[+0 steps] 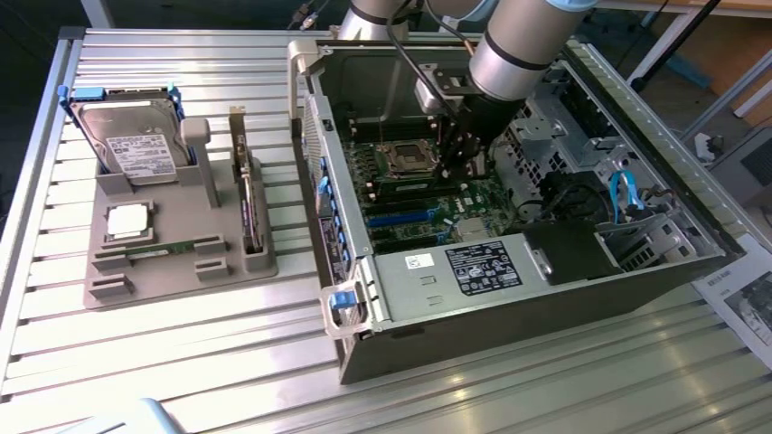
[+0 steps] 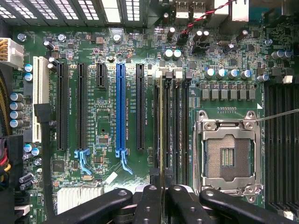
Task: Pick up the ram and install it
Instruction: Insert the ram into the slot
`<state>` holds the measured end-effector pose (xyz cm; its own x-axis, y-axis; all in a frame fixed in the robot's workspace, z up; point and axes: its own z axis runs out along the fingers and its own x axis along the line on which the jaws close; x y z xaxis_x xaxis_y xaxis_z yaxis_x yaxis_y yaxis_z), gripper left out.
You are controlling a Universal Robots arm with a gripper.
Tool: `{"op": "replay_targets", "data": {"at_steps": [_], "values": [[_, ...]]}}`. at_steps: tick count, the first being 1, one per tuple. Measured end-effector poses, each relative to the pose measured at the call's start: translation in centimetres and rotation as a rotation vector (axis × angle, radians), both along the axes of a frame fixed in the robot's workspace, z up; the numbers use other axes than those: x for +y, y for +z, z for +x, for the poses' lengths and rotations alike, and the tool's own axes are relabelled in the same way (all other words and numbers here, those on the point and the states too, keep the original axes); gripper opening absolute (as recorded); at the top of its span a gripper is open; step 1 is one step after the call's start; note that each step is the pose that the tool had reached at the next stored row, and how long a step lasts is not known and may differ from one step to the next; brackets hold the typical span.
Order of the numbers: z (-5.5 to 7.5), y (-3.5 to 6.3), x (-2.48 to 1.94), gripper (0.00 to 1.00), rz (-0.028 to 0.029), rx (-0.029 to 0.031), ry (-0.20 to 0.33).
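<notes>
Grips, with the tool nearly closed, the long thin green circuit-board ram edge-on over the black memory slots, inside the open dark computer case on the slatted metal counter.

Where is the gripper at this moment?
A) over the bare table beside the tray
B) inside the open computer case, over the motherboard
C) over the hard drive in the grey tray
B: the gripper hangs inside the computer case over the motherboard, shut on the ram at a memory slot.
</notes>
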<state>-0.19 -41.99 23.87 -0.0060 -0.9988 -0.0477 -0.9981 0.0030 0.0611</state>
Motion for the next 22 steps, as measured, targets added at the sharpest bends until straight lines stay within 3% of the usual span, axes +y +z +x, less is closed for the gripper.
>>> {"op": "replay_targets", "data": {"at_steps": [22], "values": [[0.09, -0.22, -0.08, 0.12, 0.0, 0.0, 0.0]]}}
